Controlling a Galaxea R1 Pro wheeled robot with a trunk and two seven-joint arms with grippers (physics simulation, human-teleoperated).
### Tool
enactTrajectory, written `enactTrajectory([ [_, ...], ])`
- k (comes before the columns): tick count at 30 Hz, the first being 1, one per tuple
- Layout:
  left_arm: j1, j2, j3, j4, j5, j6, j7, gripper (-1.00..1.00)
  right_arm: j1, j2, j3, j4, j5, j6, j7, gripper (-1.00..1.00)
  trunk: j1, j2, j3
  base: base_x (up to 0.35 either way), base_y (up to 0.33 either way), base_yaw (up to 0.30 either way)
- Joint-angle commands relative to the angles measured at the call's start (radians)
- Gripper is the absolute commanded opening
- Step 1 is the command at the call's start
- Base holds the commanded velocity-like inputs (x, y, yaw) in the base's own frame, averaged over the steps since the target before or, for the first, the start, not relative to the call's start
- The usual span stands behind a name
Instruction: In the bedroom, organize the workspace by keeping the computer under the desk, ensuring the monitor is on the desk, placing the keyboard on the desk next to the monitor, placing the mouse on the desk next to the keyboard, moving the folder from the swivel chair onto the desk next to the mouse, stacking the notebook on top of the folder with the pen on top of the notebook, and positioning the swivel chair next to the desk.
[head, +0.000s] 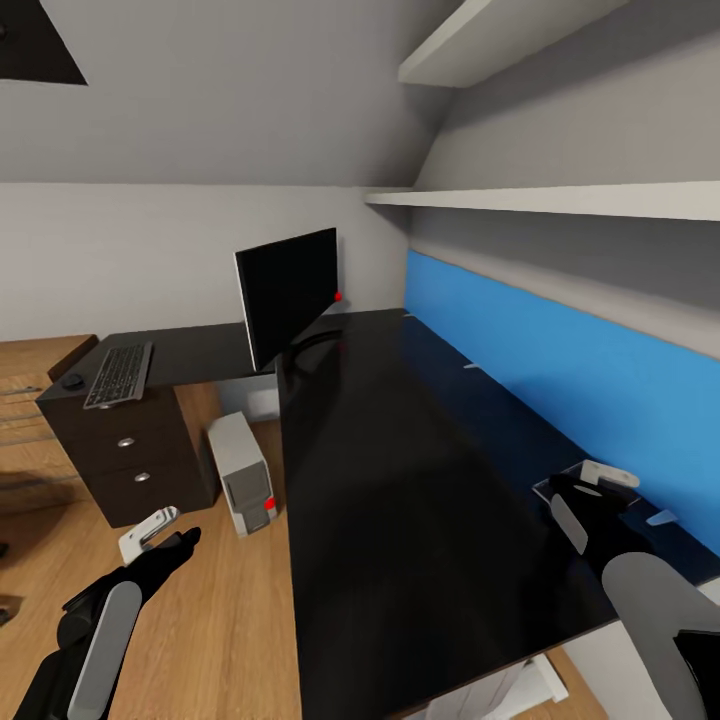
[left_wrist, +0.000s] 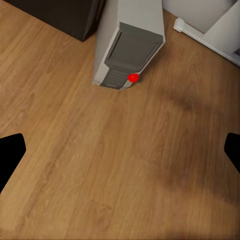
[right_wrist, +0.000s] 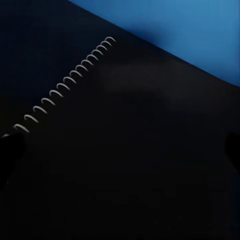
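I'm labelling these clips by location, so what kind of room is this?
Probably a home office corner in an attic room: a black desk holding a monitor and keyboard, a computer tower on the wooden floor, under a sloped ceiling.

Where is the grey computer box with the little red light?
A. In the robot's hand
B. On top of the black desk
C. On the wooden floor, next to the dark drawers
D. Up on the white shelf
C: the computer stands on the oak floor beside the dark drawers, by the edge of the desk; neither gripper holds it.
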Motion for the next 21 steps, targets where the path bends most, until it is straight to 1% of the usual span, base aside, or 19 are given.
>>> enactTrajectory([
  [1,-0.001,0.0,0.0,-0.001,0.011,0.003,0.009,1.0,0.0,0.0,0.0,0.016,-0.019,0.006,-0.002,1.0,0.0,0.0,-0.001,-0.012,0.023,0.0],
  [9,-0.001,0.0,0.0,-0.001,0.011,0.003,0.009,1.0,0.0,0.0,0.0,0.016,-0.019,0.006,-0.001,1.0,0.0,0.0,-0.001,-0.003,0.059,0.0],
  [21,-0.001,0.0,0.0,0.0,0.011,0.003,0.009,1.0,0.0,0.0,0.0,0.016,-0.021,0.006,0.005,1.0,0.0,0.0,-0.001,0.0,0.007,0.0],
])
